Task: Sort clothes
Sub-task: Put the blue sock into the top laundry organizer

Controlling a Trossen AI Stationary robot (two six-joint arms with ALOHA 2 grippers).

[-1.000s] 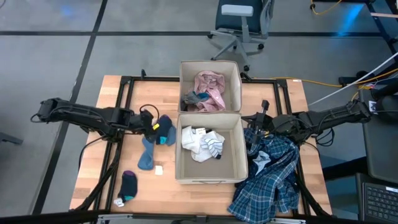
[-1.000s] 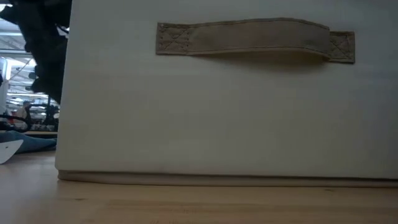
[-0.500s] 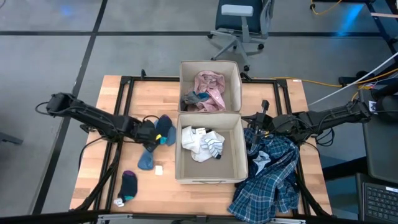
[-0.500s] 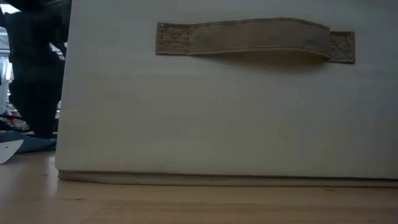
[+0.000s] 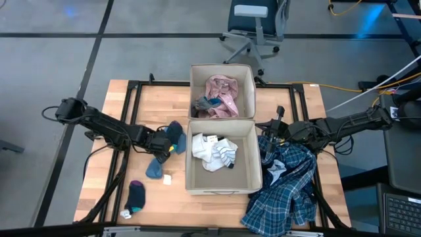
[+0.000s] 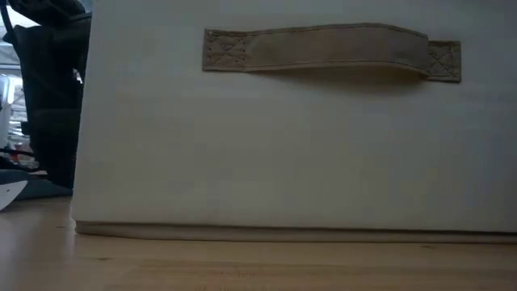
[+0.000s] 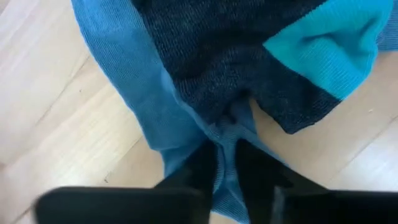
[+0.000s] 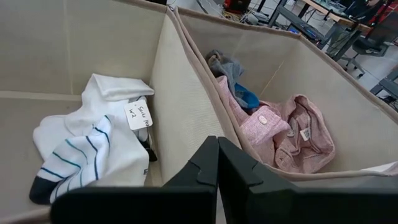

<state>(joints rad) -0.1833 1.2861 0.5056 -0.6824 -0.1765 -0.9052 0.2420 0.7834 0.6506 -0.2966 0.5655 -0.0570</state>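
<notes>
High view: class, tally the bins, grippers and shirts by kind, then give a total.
Bins: 2, far bin and near bin
Grippers: 2, left gripper and right gripper
Shirts: 2, pink shirt and plaid shirt
Total: 6

The light wooden surface (image 5: 99, 171) has a black frame running along its edges. Two beige fabric bins stand on it in the middle, one behind the other: the far bin (image 5: 222, 68) toward 12 o'clock and the near bin (image 5: 221, 189) toward 6 o'clock, their walls touching. At 9 o'clock of the near bin lies a heap of blue socks (image 5: 159, 166), with a small white tag (image 5: 168, 178) just beside it. Toward 7 o'clock a dark sock (image 5: 135, 195) lies apart. At 4 o'clock the blue-white plaid shirt (image 5: 286, 191) spreads over the surface's edge.
</notes>
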